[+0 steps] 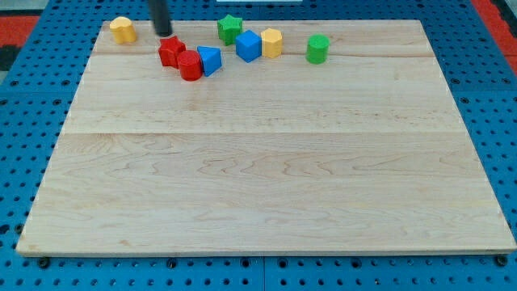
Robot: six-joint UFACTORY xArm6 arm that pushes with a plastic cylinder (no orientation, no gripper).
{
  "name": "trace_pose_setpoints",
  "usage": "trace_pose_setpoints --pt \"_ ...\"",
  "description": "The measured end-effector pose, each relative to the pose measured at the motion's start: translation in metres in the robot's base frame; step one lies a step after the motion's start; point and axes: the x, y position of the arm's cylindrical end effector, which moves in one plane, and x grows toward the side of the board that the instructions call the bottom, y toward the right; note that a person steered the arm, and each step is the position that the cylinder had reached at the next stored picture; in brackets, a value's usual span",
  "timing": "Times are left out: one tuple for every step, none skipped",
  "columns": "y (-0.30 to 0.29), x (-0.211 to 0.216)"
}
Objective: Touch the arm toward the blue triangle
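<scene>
The blue triangle (210,60) lies near the view's top, left of centre, touching a red cylinder (190,67) on its left. A red star (170,51) sits just up and left of that cylinder. My tip (165,34) is a dark rod coming down from the view's top edge. It ends just above the red star, up and left of the blue triangle, with the red blocks between them.
A yellow block (123,30) sits at the top left. A green star (230,29), a blue cube (249,46), a yellow hexagon block (272,42) and a green cylinder (318,49) stand in a row right of the triangle. The wooden board (266,178) lies on a blue pegboard.
</scene>
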Motion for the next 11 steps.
trace_pose_setpoints --pt "0.045 0.0" --pt "0.139 0.036" --pt "0.193 0.098" --pt "0.184 0.156" --pt "0.124 0.179" --pt "0.062 0.136" --pt "0.032 0.11" --pt "0.046 0.096" --pt "0.058 0.072" --pt "0.061 0.041" --pt "0.048 0.07"
